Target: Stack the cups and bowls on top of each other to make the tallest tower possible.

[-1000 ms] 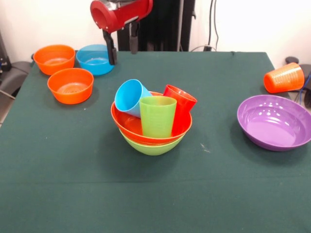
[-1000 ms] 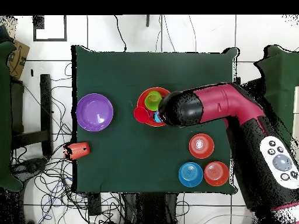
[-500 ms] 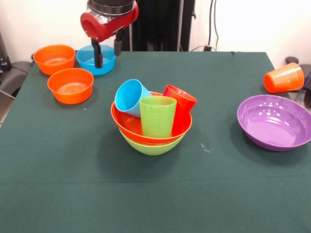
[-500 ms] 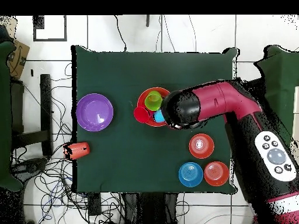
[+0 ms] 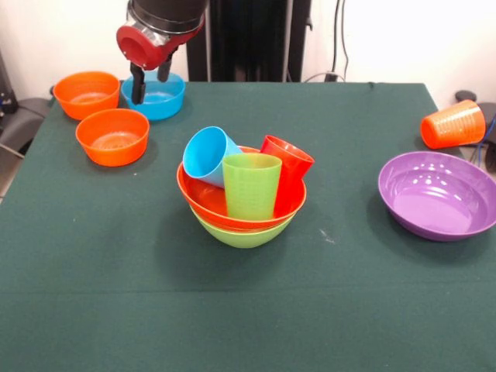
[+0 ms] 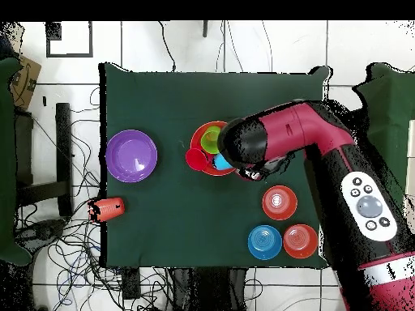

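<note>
The tower stands mid-table: a large lime green bowl point(image 5: 242, 233) holds an orange-red bowl point(image 5: 203, 203). Three cups stand in that bowl: a tilted light blue cup point(image 5: 206, 155), a lime green cup point(image 5: 251, 186) and a red cup point(image 5: 290, 170). In the overhead view the arm covers part of the tower point(image 6: 208, 144). My gripper point(image 5: 151, 80) hangs open and empty at the back left, in front of the small blue bowl point(image 5: 161, 98). Two small orange bowls point(image 5: 87, 94) point(image 5: 113, 136) sit near it. The purple bowl point(image 5: 438, 194) and an orange cup point(image 5: 453, 124) lying on its side are at the right.
The green table point(image 5: 248, 310) has an open stretch along its front. In the overhead view the purple bowl point(image 6: 131, 155) and orange cup point(image 6: 107, 209) lie on one side. The small bowls point(image 6: 279, 202) point(image 6: 265, 241) point(image 6: 301, 240) lie on the other.
In the front view the gripper has swung left and slightly down, from right of the blue bowl to its left front. No cup or bowl has moved.
</note>
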Motion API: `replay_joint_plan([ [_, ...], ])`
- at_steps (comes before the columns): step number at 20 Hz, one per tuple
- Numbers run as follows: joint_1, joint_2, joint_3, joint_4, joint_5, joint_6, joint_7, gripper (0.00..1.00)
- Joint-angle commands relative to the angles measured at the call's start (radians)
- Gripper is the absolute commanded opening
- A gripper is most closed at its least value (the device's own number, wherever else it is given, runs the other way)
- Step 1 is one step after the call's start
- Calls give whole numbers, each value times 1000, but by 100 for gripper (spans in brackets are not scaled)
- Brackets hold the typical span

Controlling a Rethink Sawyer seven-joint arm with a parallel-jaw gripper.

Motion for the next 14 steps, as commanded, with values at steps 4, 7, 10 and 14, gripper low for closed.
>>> replay_joint_plan([
  [4, 97, 87, -75, -167, -140, 173, -372, 100],
  [7, 76, 105, -71, -143, -122, 124, -354, 100],
  [10, 67, 92, -82, -100, -133, 98, -340, 100],
  [14, 27, 105, -63, -56, -101, 1, -300, 100],
])
